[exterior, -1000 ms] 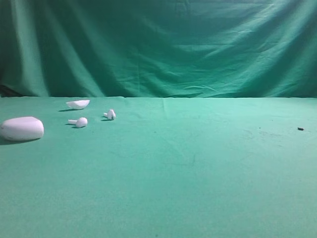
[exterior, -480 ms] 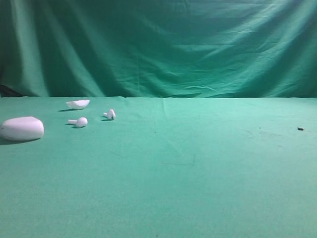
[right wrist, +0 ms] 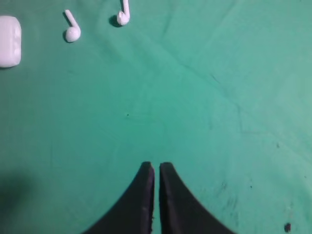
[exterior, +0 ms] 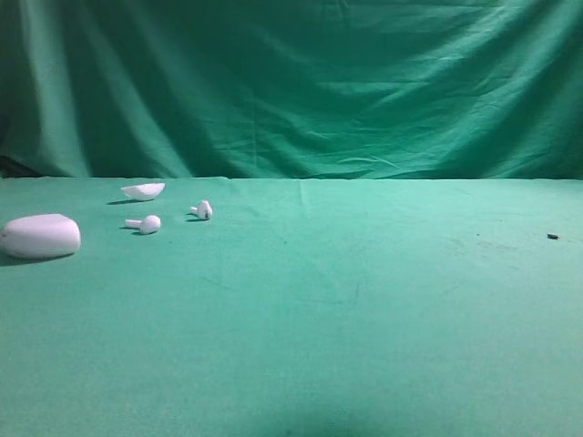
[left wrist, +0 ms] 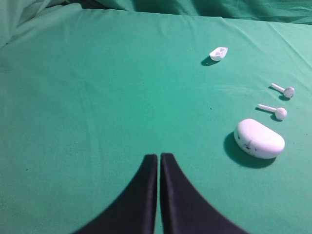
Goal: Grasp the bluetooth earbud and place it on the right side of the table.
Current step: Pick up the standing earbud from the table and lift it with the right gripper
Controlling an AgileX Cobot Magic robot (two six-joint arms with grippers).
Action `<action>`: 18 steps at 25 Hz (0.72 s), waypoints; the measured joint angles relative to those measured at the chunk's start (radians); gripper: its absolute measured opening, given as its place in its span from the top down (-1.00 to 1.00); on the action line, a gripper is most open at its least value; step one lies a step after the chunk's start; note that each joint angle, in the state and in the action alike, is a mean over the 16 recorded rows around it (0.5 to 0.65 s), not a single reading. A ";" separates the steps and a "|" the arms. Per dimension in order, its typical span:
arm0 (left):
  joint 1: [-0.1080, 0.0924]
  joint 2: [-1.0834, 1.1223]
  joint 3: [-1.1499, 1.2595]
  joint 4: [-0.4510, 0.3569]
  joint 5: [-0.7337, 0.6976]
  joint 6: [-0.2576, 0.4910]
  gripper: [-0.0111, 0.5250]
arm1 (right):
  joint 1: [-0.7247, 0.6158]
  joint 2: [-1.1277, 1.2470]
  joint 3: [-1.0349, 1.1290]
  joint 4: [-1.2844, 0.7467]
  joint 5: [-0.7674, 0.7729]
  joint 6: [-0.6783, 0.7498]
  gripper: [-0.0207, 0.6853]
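1. In the left wrist view the left gripper (left wrist: 159, 158) sits nearest the camera, its two black fingers pressed together with only a thin seam between them, pinching nothing and hanging above bare green cloth
2. In the right wrist view the right gripper (right wrist: 156, 166) looks the same: dark fingers drawn together tip to tip, holding nothing, over the table (right wrist: 195, 107)
3. Neither gripper appears in the exterior high view, which shows only the table (exterior: 346, 309) and the things on it
4. At the left edge of that view lies the white oval case (exterior: 40, 236), the closest object to the camera, resting flat with a shadow under it; from the left wrist it sits right of the gripper tips (left wrist: 259, 139)
5. Just beyond the case and a little to its right lies one bluetooth earbud (exterior: 146, 223), on its side, rounded head to the right and stem pointing left; it is near the case but apart from it (left wrist: 274, 111)
6. The second earbud (exterior: 203, 210) lies slightly farther back and to the right, apart from the first; both are on the left part of the table
7. Farther back lies the shallow white shell (exterior: 144, 190), open side up, apart from both earbuds (left wrist: 218, 53)
8. A small dark speck (exterior: 552, 237) lies far off on the right side of the cloth
9. Farthest back hangs the draped green backdrop (exterior: 301, 82)
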 joint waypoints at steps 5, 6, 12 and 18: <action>0.000 0.000 0.000 0.000 0.000 0.000 0.96 | 0.043 0.214 -0.209 -0.005 0.037 0.000 0.75; 0.000 0.000 0.000 0.000 0.000 0.000 0.96 | 0.050 0.254 -0.251 -0.005 0.043 -0.001 0.69; 0.000 0.000 0.000 0.000 0.000 0.000 0.96 | 0.085 0.467 -0.471 -0.007 0.055 -0.008 0.24; 0.000 0.000 0.000 0.000 0.000 0.000 0.96 | 0.102 0.623 -0.615 -0.008 0.048 0.010 -0.17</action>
